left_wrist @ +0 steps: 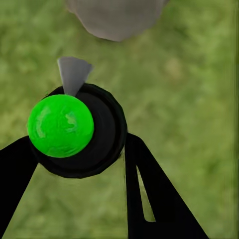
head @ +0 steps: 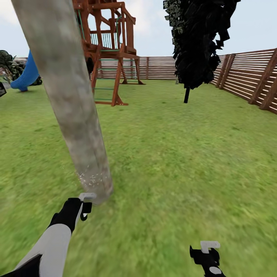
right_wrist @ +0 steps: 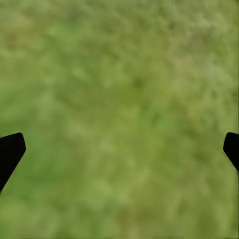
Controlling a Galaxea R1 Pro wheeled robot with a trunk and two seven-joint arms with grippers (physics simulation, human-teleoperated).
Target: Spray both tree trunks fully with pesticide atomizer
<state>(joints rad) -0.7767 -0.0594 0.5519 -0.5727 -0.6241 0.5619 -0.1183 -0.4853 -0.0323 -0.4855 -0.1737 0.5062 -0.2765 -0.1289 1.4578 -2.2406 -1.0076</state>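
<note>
Left hand [left_wrist: 74, 164]: clamped around pesticide atomizer [left_wrist: 79, 130], nozzle toward tree trunk [head: 71, 100] at 12 o'clock.
Right hand [right_wrist: 119, 149]: spread wide above grass [right_wrist: 124, 99].

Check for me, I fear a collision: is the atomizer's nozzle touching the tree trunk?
Apart. The left wrist view shows grass between the atomizer's grey nozzle and the tree trunk.

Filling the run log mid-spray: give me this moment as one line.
left tool: shut on atomizer, nozzle toward tree trunk | droplets low on trunk | right tool: open, over grass
</note>
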